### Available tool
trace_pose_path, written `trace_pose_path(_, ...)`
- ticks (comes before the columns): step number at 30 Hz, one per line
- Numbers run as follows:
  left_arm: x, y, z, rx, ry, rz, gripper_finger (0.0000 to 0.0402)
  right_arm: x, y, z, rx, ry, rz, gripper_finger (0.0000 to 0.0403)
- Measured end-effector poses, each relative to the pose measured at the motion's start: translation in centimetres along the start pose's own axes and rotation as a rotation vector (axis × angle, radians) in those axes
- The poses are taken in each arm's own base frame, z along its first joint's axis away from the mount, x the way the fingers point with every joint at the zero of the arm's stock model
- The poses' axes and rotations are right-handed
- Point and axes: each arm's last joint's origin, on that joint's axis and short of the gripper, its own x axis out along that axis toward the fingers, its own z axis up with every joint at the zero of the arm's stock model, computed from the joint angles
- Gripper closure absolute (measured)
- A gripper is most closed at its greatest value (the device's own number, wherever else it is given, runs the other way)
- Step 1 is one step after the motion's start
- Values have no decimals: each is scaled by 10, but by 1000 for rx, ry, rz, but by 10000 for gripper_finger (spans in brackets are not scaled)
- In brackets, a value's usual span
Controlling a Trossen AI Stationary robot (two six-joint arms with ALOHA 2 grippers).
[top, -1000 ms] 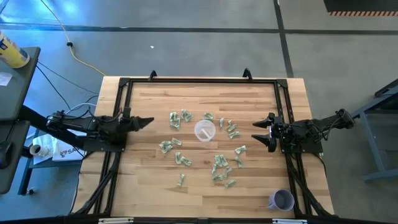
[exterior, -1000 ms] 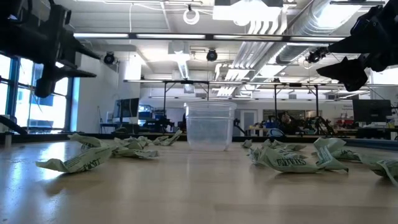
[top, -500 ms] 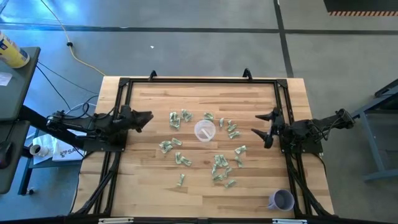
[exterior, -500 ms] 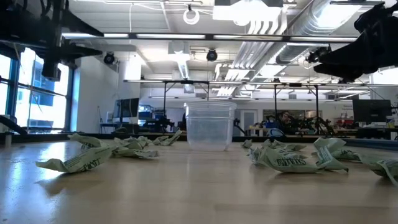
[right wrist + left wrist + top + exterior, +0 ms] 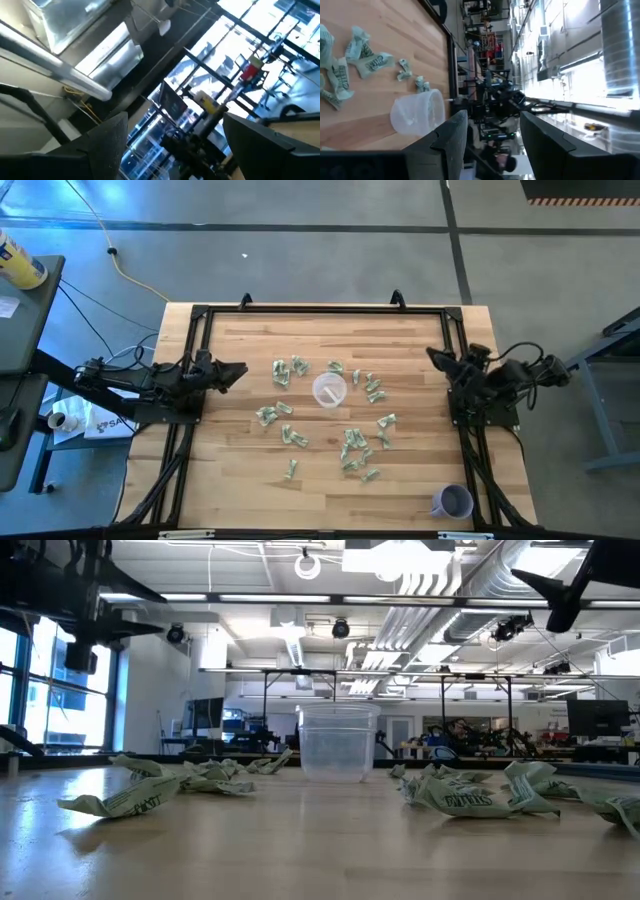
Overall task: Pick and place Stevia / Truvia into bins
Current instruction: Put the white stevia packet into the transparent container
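Many crumpled green-and-white Stevia packets (image 5: pixel 355 450) lie flat on the wooden table around a clear plastic cup (image 5: pixel 329 391), which stands upright mid-table. In the low view the packets (image 5: pixel 465 798) flank the cup (image 5: pixel 339 743). My left gripper (image 5: pixel 240 370) hovers open near the table's left side, pointing toward the cup (image 5: pixel 417 114) and nearby packets (image 5: pixel 370 62). My right gripper (image 5: pixel 437 358) is open by the right edge and tipped upward, high in the low view (image 5: pixel 550 585). Its wrist view shows windows and a monitor between the fingers (image 5: pixel 175 150).
An opaque lavender cup (image 5: pixel 452 502) stands at the table's near right corner. A black frame rail (image 5: pixel 320 308) runs along the far edge and down both sides. Bare wood (image 5: pixel 230 460) lies on the near left, between the packets and the left rail.
My right gripper has drawn back toward the table's right edge and tipped upward, away from the packets. My left gripper has risen a little at the left side. The cup and the packets have stayed where they were.
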Motion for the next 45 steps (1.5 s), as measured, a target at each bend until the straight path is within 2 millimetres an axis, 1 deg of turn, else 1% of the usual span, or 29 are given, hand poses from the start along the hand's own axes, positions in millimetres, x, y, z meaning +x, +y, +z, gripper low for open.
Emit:
trace_pose_path(3,0,0,0,25,0,1,186,1,4,5,-22,-60,27,89)
trace_pose_path(6,0,2,0,37,1,17,186,0,7,14,-15,-159,3,89)
trace_pose_path(9,0,3,0,47,2,32,186,0,6,14,-11,-168,-13,89)
trace_pose_path(12,0,4,0,48,2,32,186,0,8,15,-42,-171,16,89)
trace_pose_path(16,0,4,0,48,2,32,186,0,8,21,-61,-242,-9,89)
trace_pose_path(17,0,4,0,48,2,32,186,1,9,21,-69,-246,8,89)
trace_pose_path(19,0,4,0,48,2,33,186,2,12,22,-99,-233,98,89)
trace_pose_path(21,0,4,0,50,2,33,186,3,15,23,-101,-227,192,89)
trace_pose_path(23,0,4,0,70,-5,38,186,3,17,25,-92,-250,243,89)
trace_pose_path(27,0,6,1,81,-27,56,186,1,20,34,-78,-349,250,89)
trace_pose_path(30,0,6,1,79,-25,56,186,1,20,33,-93,-336,265,89)
trace_pose_path(32,0,6,0,79,-17,55,186,4,18,29,-60,-295,256,89)
trace_pose_path(34,0,6,0,79,-16,55,186,9,16,22,5,-237,221,89)
trace_pose_path(36,0,6,0,78,-16,55,186,18,16,15,21,-174,160,89)
trace_pose_path(39,0,6,1,75,-36,56,186,40,28,9,4,-99,100,89)
trace_pose_path(41,0,6,2,69,-58,58,186,57,36,4,-61,-67,40,89)
trace_pose_path(43,0,6,2,61,-75,59,186,74,43,0,-174,-29,-47,89)
trace_pose_path(45,0,6,2,61,-79,59,186,86,43,-8,-303,42,-194,89)
